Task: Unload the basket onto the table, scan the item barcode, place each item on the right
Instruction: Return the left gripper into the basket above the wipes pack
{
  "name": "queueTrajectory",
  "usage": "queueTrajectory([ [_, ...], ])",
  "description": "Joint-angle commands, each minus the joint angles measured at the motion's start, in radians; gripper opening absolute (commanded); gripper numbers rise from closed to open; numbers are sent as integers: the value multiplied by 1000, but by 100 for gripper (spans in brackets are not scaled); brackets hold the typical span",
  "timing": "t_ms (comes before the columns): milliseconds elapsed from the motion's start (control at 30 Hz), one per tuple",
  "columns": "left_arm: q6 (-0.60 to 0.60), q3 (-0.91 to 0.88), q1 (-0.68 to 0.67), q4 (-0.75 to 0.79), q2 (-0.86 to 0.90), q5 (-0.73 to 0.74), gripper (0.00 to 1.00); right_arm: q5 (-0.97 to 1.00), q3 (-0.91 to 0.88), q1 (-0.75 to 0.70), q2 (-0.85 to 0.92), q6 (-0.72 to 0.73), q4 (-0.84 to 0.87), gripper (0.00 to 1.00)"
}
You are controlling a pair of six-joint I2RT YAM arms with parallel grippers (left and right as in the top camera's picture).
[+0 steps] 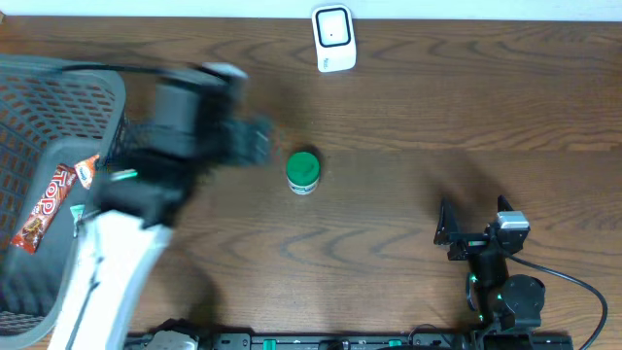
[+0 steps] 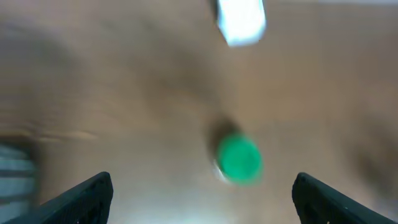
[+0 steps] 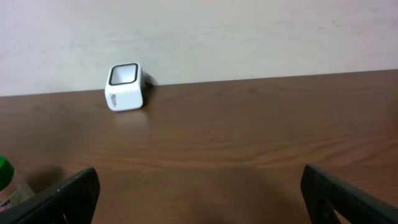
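Note:
The item, a small bottle with a green cap (image 1: 303, 171), stands upright on the wooden table near the middle. The white barcode scanner (image 1: 333, 39) sits at the far edge. My left gripper (image 1: 255, 141) is motion-blurred, just left of the bottle and apart from it. In the left wrist view the green cap (image 2: 238, 159) lies ahead of my open left gripper (image 2: 202, 200), with the scanner (image 2: 241, 20) beyond. My right gripper (image 1: 472, 216) rests open at the near right. Its wrist view shows the scanner (image 3: 124, 87) far off, the bottle (image 3: 6, 180) at the left edge, and nothing inside the right gripper (image 3: 202, 196).
A grey mesh basket (image 1: 58, 107) stands at the left edge of the table and holds a red snack packet (image 1: 49, 206). A black cable (image 1: 573, 282) trails from the right arm's wrist to the near edge.

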Motion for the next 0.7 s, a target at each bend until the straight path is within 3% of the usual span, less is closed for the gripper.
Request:
queueTrajectory([
  [0, -103, 120, 192, -28, -65, -31, 92, 2, -1, 6, 0, 10, -4, 99],
  [167, -316, 159, 542, -169, -46, -16, 92, 2, -1, 6, 0, 10, -4, 99],
  [300, -428, 155, 739, -272, 11, -19, 92, 2, -1, 6, 0, 10, -4, 99],
  [400, -456, 127, 829, -306, 66, -19, 92, 2, -1, 6, 0, 10, -4, 99],
  [667, -465, -38, 918, -279, 179, -19, 92, 2, -1, 6, 0, 10, -4, 99],
])
